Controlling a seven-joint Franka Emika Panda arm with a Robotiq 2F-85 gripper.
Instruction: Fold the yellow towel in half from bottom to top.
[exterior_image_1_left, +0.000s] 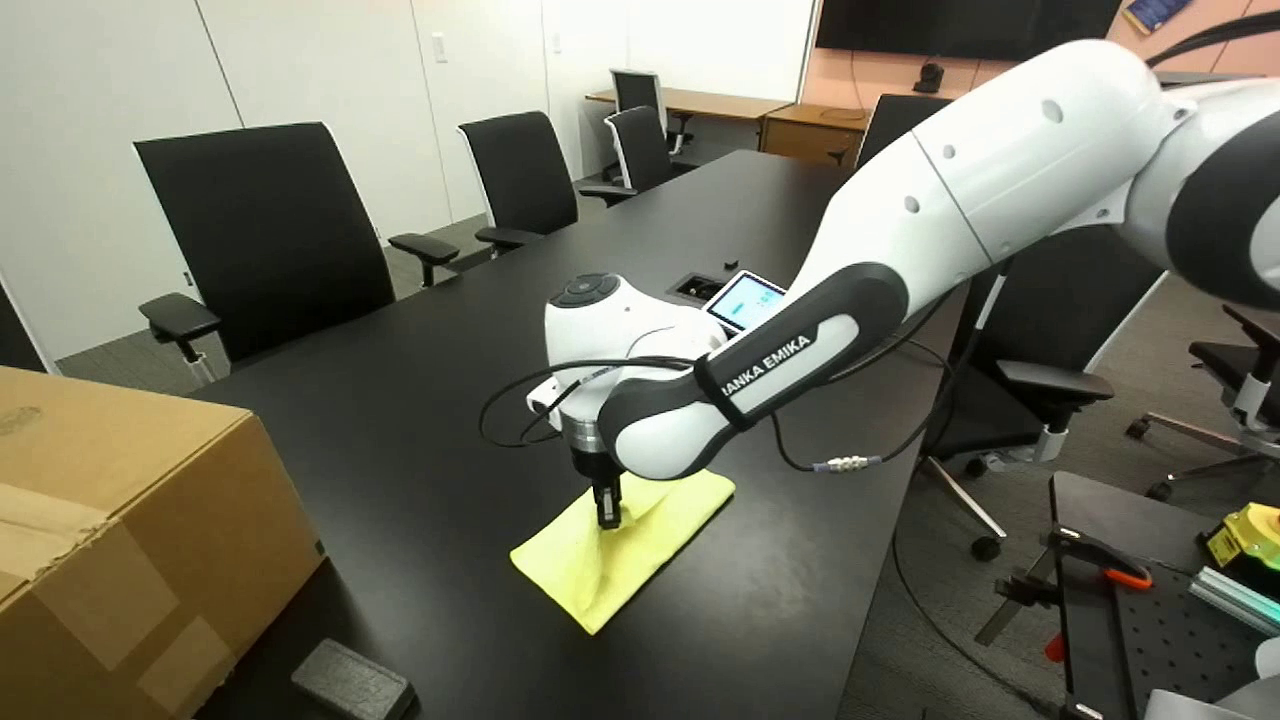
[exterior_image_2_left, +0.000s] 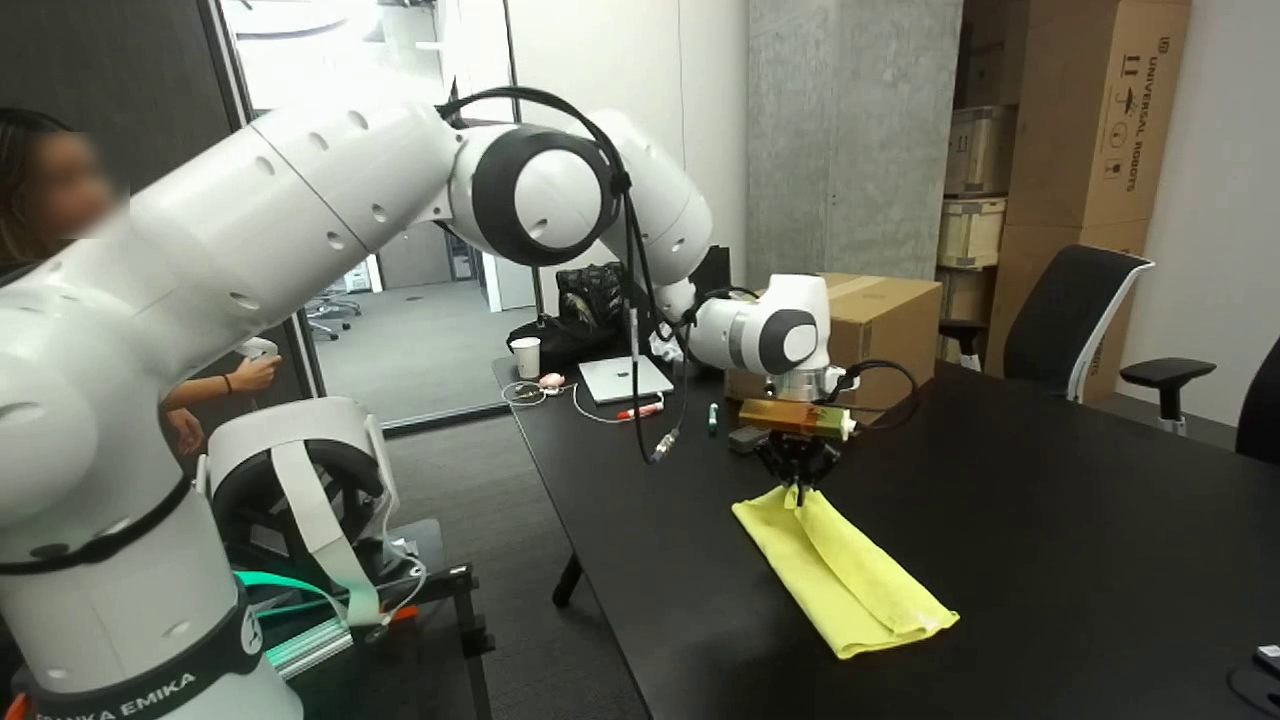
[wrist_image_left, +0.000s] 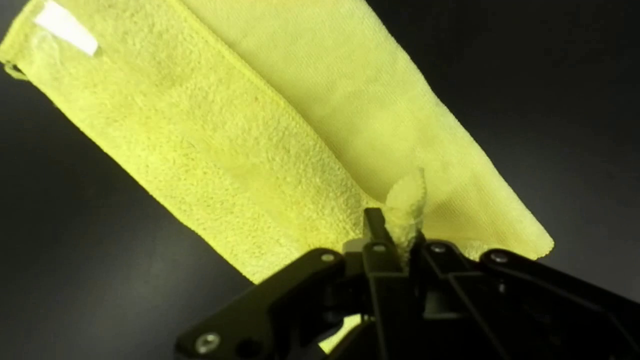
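The yellow towel (exterior_image_1_left: 660, 535) lies on the dark table as a long strip, with one layer partly folded over another. It also shows in an exterior view (exterior_image_2_left: 840, 570) and in the wrist view (wrist_image_left: 200, 140), where a white tag (wrist_image_left: 67, 27) sits at its far corner. My gripper (wrist_image_left: 397, 227) points down at one end of the towel, close to the table. Its fingers are shut on a pinched, raised piece of the towel, and the cloth is drawn up into folds around them. The gripper also shows in both exterior views (exterior_image_1_left: 608, 515) (exterior_image_2_left: 798, 490). The cloth beneath the gripper is partly hidden.
A cardboard box (exterior_image_1_left: 220, 540) stands on the table, with a dark grey block (exterior_image_1_left: 353, 682) beside it. A tablet (exterior_image_1_left: 745, 302) stands behind the arm. A laptop (exterior_image_2_left: 625, 380), a white cup (exterior_image_2_left: 526, 357) and markers lie near the table's end. Cables hang from the arm.
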